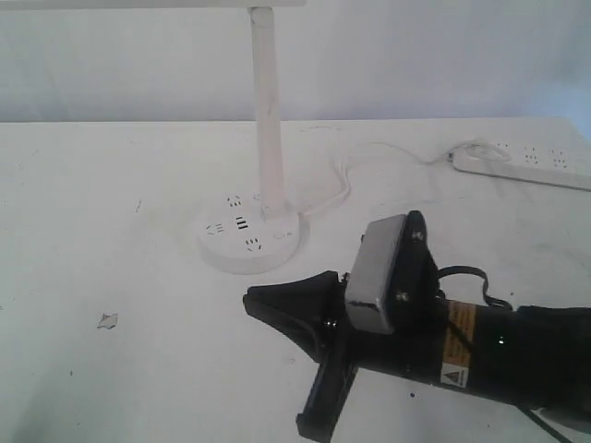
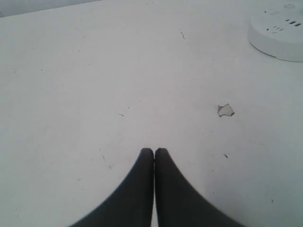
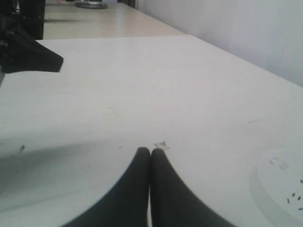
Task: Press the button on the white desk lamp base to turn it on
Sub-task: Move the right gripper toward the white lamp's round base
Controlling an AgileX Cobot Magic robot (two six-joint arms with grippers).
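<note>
both pairs of jaws are pressed together, gripping nothing. the right gripper (image 1: 251,301) points past the white desk lamp base (image 1: 231,259), near but not touching; the left gripper (image 2: 154,152) hangs over bare table (image 2: 94,71). the button (image 1: 281,234) sits beside the pole (image 1: 269,120), untouched.

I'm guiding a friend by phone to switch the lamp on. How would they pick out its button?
A slim white pole rises from the white desk lamp base, a round puck mid-table. On its top, by the pole's foot on the side toward the power strip, sits the button. It is a faint pale ring, unlike the dark socket holes and USB slots nearby.
</note>
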